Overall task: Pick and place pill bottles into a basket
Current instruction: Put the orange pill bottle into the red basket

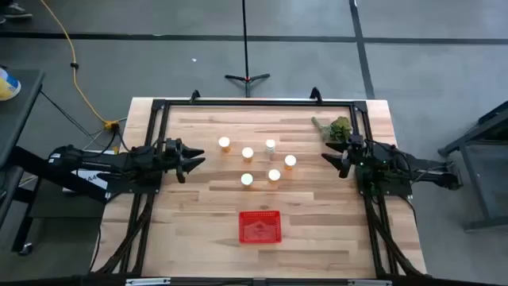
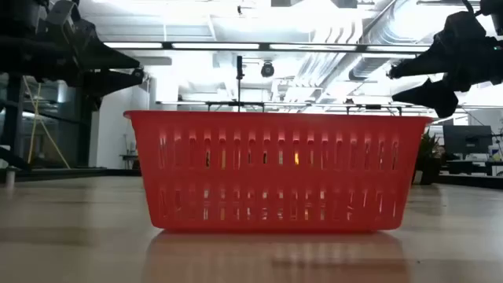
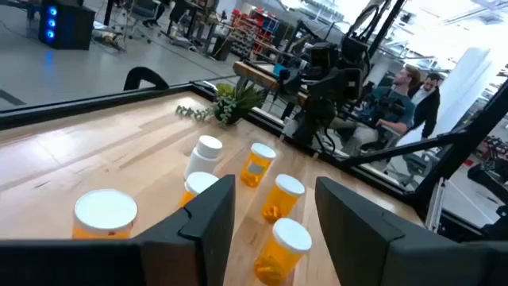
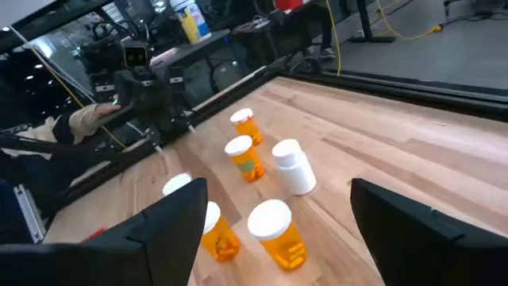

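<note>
Six pill bottles stand upright in a loose cluster on the wooden table's middle point(image 1: 248, 153), point(image 1: 290, 161). Five are orange with white caps point(image 3: 255, 164), point(image 4: 278, 232); one looks all white point(image 1: 271, 146), point(image 4: 292, 167). The red meshed basket point(image 1: 259, 226) stands nearer the front edge, apart from them, and fills the low view point(image 2: 275, 169). My left gripper point(image 1: 197, 159) is open, left of the cluster, above the table point(image 3: 275, 191). My right gripper point(image 1: 325, 152) is open, right of the cluster point(image 4: 279, 191). Both are empty.
A green leafy clump point(image 1: 337, 127) lies at the far right corner, close to my right gripper. A black frame point(image 1: 254, 102) runs round the table's edges. People sit beyond the table's right side point(image 3: 405, 87). Bare wood lies between the cluster and the basket.
</note>
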